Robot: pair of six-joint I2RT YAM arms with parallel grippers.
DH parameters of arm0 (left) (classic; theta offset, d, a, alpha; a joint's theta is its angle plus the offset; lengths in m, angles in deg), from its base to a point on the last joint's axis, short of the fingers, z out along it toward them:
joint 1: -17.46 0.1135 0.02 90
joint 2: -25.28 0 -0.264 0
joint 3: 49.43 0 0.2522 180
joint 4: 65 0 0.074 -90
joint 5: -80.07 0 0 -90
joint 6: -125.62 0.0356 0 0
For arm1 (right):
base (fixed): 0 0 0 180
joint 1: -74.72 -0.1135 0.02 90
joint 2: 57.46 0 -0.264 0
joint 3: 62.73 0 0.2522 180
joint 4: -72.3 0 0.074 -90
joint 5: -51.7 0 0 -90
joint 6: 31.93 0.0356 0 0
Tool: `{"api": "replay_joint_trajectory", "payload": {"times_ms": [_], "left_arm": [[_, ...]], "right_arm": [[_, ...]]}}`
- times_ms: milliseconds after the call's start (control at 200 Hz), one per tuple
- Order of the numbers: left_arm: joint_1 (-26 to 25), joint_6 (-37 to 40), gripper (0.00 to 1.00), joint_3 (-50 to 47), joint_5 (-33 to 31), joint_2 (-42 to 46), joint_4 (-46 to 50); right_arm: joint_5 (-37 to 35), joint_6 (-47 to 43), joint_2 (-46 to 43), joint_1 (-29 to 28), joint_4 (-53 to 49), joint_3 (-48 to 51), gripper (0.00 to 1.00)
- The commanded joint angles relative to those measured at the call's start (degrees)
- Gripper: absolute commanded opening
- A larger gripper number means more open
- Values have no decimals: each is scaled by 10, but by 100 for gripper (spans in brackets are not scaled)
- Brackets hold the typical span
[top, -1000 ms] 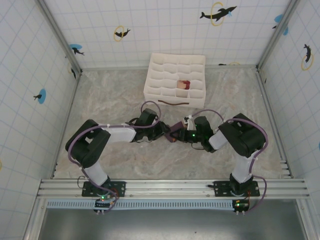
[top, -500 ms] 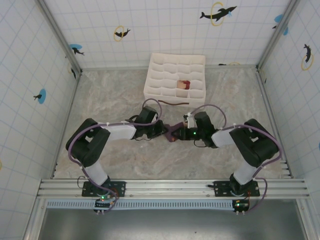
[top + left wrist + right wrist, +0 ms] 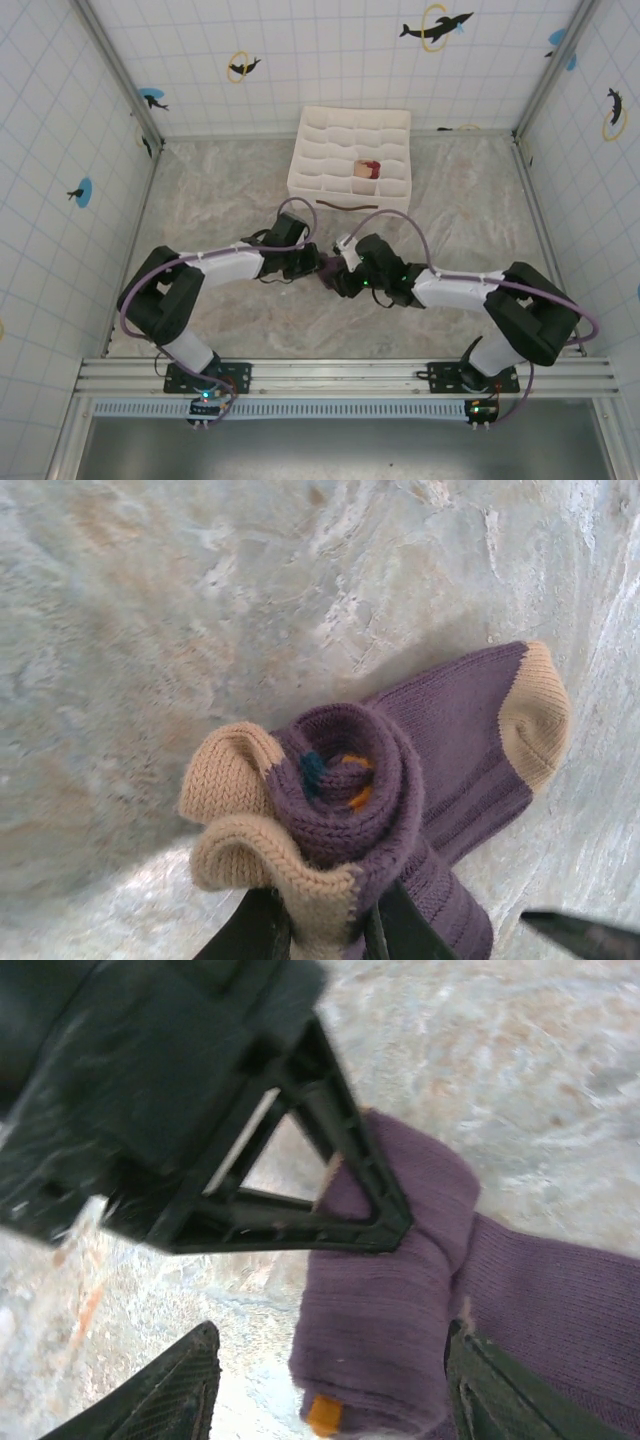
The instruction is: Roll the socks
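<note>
Marbled tabletop (image 3: 220, 200) bears the purple sock (image 3: 340, 790), pinched by left end effector (image 3: 325, 935); right end effector (image 3: 330, 1355) gapes.

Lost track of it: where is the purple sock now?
In the top view the purple sock lies mid-table in front of the white box, between the right pincer and the left pincer, which pinches its rolled end.

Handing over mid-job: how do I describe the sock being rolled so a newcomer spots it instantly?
From the white organiser box at the far side of the table, come nearer to the middle. The purple sock lies there, half rolled, pinched by the left gripper. Unlike the beige sock in the box, it is dark purple with tan toe and heel.
</note>
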Motion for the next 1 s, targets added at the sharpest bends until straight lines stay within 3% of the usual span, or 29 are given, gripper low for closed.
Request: {"api": "replay_joint_trajectory", "payload": {"times_ms": [0, 170, 505, 701, 756, 866, 996], "left_arm": [[2, -32, 5, -17, -25, 24, 35], [-1, -52, 5, -25, -28, 36, 36], [-12, -78, 7, -40, -15, 35, 9], [-13, -80, 14, -45, -8, 36, 3], [-12, -77, 23, -43, -4, 37, 2], [-10, -63, 57, -30, 3, 41, 11], [8, -2, 69, 5, 13, 55, 38]], "right_arm": [[-121, -68, 10, -43, 22, -3, 62], [-196, -88, 44, -88, 48, -8, 62], [-208, -86, 101, -96, 72, -20, 54], [-184, -64, 107, -79, 84, -1, 20], [-172, -59, 105, -71, 90, 12, 10], [-136, -58, 92, -55, 113, 50, 0], [-96, -70, 64, -42, 174, 118, 0]]}}
